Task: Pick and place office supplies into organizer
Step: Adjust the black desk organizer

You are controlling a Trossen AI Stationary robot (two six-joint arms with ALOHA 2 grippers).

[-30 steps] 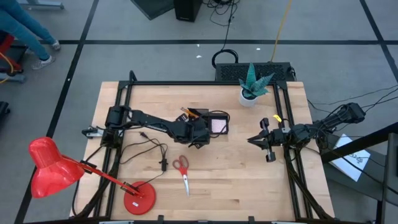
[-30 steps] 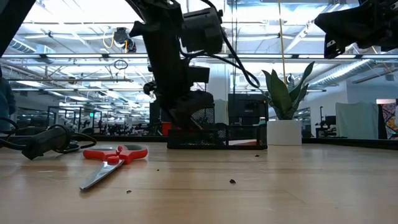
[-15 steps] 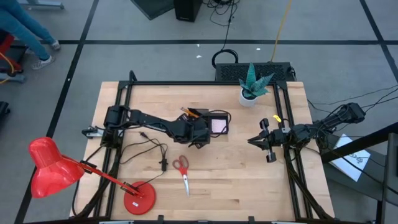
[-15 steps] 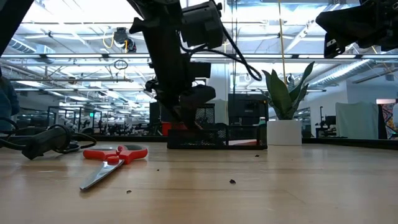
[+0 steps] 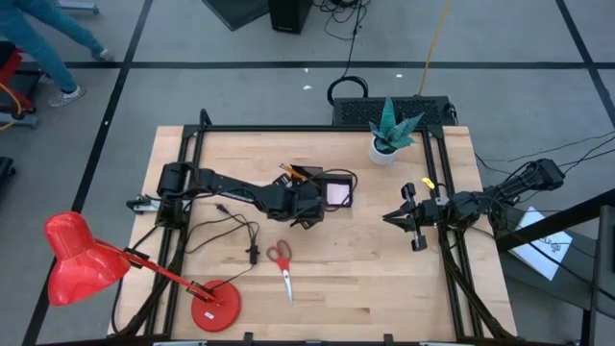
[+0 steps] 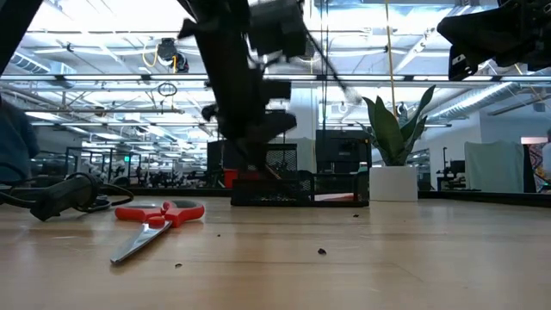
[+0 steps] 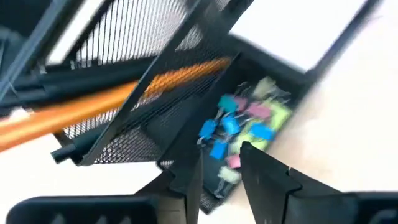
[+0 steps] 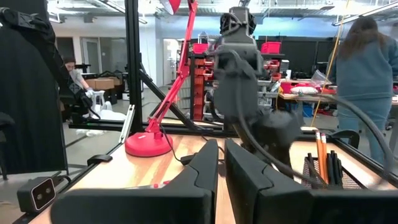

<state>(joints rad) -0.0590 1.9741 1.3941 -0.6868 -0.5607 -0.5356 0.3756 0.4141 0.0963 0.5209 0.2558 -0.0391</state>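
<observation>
A: Left gripper (image 7: 221, 171) status?
B: Its fingers (image 7: 267, 177) stand nearly closed, a thin gap between them, nothing gripped. They hover just above the organizer (image 5: 322, 190) near the table (image 5: 384, 279) centre, over a low compartment holding blue, pink and yellow clips (image 7: 239, 127).
A: Other contents?
B: Orange pencils (image 7: 93, 102) lean in the taller mesh compartment. A pink sticky-note pad (image 5: 338, 194) lies in the flat section.
A: Items outside?
B: Red-handled scissors (image 5: 282, 262) lie on the table, well apart from the organizer, near the red lamp (image 5: 207, 306).
A: Right gripper (image 5: 397, 219)?
B: Parked at the right edge, fingers almost together, empty.
</observation>
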